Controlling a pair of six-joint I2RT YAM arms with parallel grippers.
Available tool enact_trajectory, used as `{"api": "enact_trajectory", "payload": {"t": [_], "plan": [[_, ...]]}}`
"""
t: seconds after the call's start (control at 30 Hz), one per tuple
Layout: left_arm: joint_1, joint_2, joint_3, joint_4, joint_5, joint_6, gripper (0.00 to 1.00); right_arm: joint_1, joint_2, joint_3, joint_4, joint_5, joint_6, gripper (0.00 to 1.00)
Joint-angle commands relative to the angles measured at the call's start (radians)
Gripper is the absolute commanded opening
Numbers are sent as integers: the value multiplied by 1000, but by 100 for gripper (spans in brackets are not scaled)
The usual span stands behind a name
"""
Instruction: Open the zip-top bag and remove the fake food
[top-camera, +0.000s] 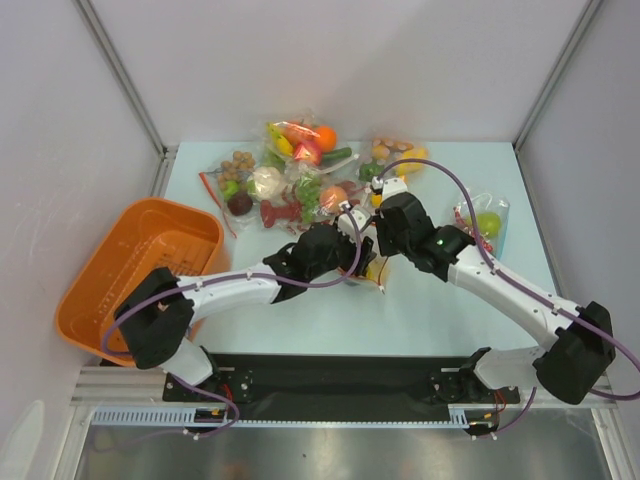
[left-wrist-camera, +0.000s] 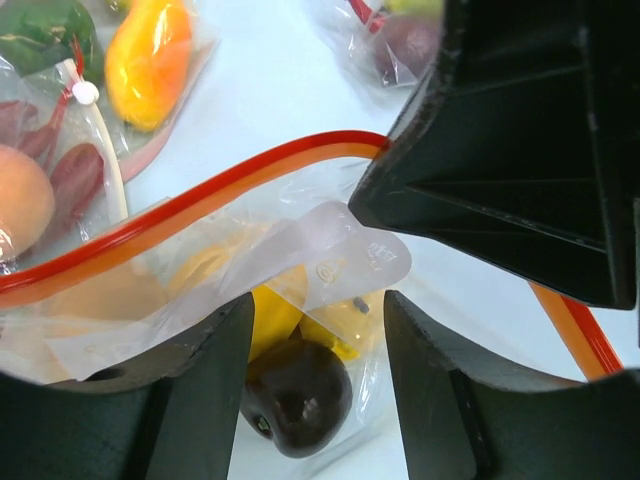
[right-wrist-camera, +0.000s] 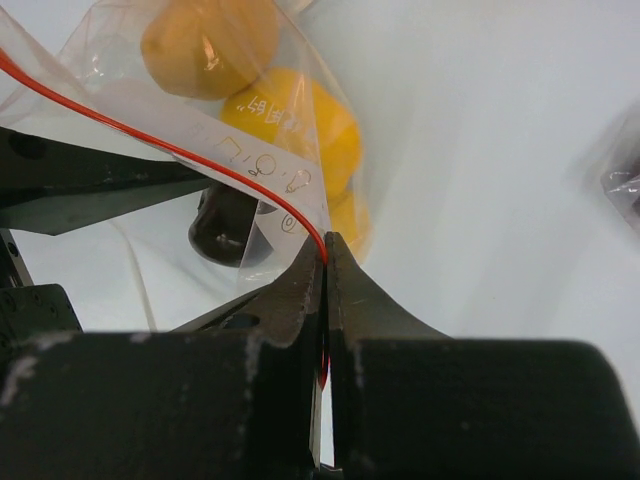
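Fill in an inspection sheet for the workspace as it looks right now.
Surface: pale table, no spill seen.
Job's things: zip-top bag between both grippers; fake food inside it, a purple ball and yellow pieces. Whether the mouth is open, cannot tell.
Clutter: pile of other bagged toys at the far edge; one more bag at the right.
Grippers: right gripper shut on the bag's orange-red strip; left gripper fingers apart over the bag.
Cables: purple cables loop along both arms, no snag seen.
Surroundings: orange bin at left, nothing seen inside.
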Motion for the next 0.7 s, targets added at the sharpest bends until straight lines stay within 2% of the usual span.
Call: {"api": "enact_trajectory", "payload": {"t": [0.0, 0.23, 0.57, 0.67], "plan": [[-1, 52, 5, -183, -30, 18, 60, 1, -82, 39, 120, 9, 19, 0], [-2, 99, 24, -231, -19, 22, 63, -10, -70, 16, 137, -16, 34, 0], [-13, 196, 77, -179, 19, 1, 65, -15, -84, -1, 131, -19, 42, 0], [-16, 225, 109, -206, 18, -8, 64, -15, -99, -9, 121, -6, 43, 0]]}}
